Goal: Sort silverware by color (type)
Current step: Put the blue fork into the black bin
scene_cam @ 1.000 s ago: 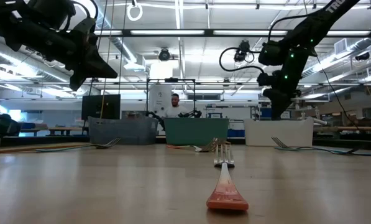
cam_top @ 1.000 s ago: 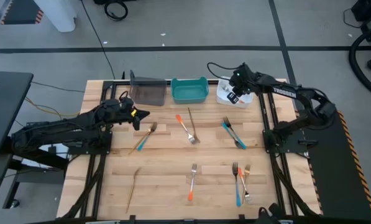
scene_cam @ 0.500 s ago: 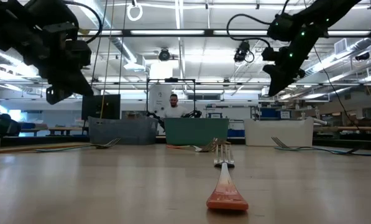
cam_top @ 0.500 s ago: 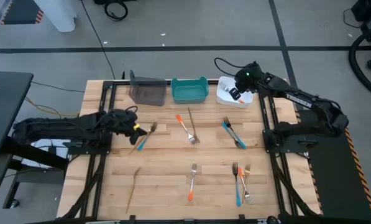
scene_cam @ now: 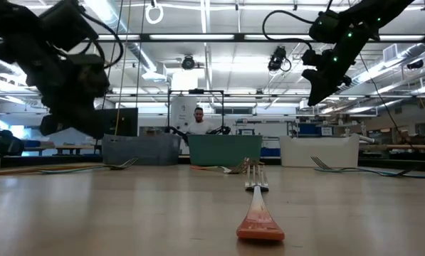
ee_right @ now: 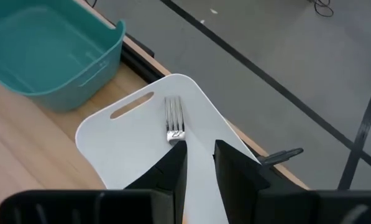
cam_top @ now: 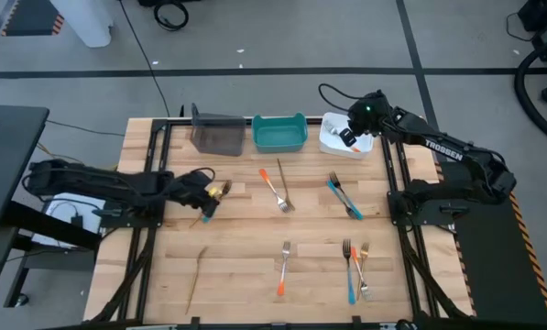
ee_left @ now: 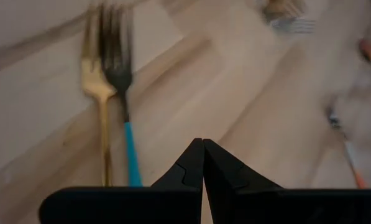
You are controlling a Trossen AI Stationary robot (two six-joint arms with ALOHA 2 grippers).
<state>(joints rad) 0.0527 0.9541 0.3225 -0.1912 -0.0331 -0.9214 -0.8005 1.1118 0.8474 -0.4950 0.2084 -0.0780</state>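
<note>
At upper right of the high view, the right gripper [cam_top: 348, 137] is held part-open over the white rectangular plastic bin [cam_top: 333, 144], where a metal-headed fork [ee_right: 174, 121] lies, likely just dropped. Left gripper [cam_top: 202, 192], closed and empty, is poised at the gold fork [ee_left: 100, 118] and blue-handled fork [ee_left: 124, 118] at mid-left, likely next.

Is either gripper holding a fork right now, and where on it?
Apparently not. The right gripper is open above the white bin, where a fork lies. The left gripper is shut on nothing.
</note>
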